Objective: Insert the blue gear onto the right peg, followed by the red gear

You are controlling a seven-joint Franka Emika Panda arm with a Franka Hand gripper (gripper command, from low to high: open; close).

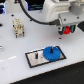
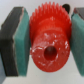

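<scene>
Wrist view is filled by the red gear point(image 2: 47, 42), a chunky, glossy bright red plastic piece with a toothed rim along one end and a round bore through its face. It is clamped between the two fingers point(image 2: 19, 42) of the gripper point(image 2: 47, 45), whose teal pads are pressed against its opposite sides; the jaws are closed on it. White specular glints are seen on the red surface.

In the exterior view, the gripper point(image 1: 67, 29) is seen above the tabletop point(image 1: 15, 70) near its far edge, toward the exterior view's right, with the red gear point(image 1: 67, 30) visible as a small red patch between the fingers, held clear of the surface. The blue gear point(image 1: 51, 52) is seen as a flat, wide, bright blue toothed disc lying on the grey plate point(image 1: 36, 58) with a black border, close to the near edge of the tabletop. The right peg can be made out as a dark post sticking up through the centre of the blue disc. A shorter dark pin point(image 1: 38, 54) is seen on the plate beside the blue gear. A small cream-coloured block point(image 1: 18, 28) stands toward the far left of the tabletop. No brand, label or writing can be read in either view.
</scene>
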